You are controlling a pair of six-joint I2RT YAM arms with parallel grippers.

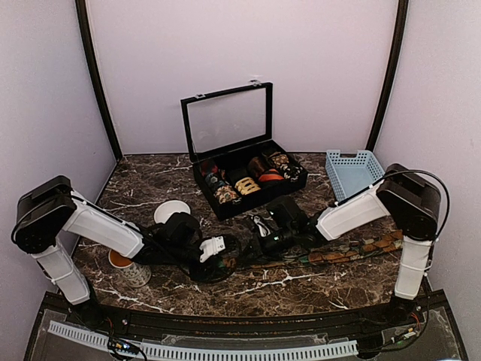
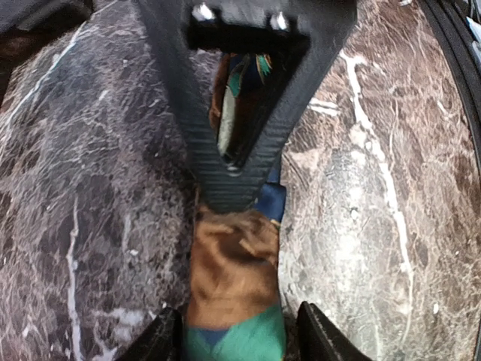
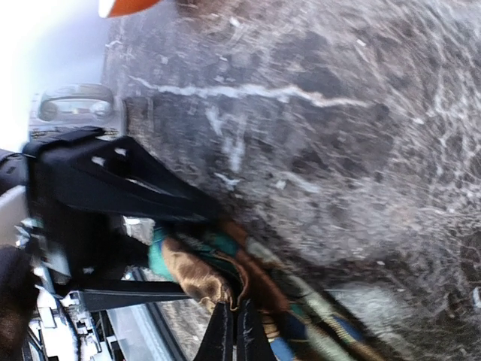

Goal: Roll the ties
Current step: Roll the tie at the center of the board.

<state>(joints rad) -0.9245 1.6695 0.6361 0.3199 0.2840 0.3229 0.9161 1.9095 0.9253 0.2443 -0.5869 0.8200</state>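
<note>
Seeing tie stretched flat across table, from the right side in to the middle, near end bunched where both tools meet. Reading right gripper as clenched on a brown fold of that near end (wrist view: tips together, fabric pinched between). Reading left gripper as released: fingers apart, straddling the fabric, sliver of gap on one side, no squeeze visible. Judging the roll barely begun, one loose fold at most.

Risks from here:
- Could lose the fold on releasing right before clamping left; satiny-looking fabric, likely to spring flat.
- Could telescope the coil by winding off-axis, given the long tail lying at a slight angle to the tools.
- Could drag the whole tail instead of winding it, with nothing pinning the far end.
- Could clash fingers (tips of both tools almost touching, very crowded).
- Could catch a single layer only and pull the fold apart.

Worth closing left first, then winding slowly.
</note>
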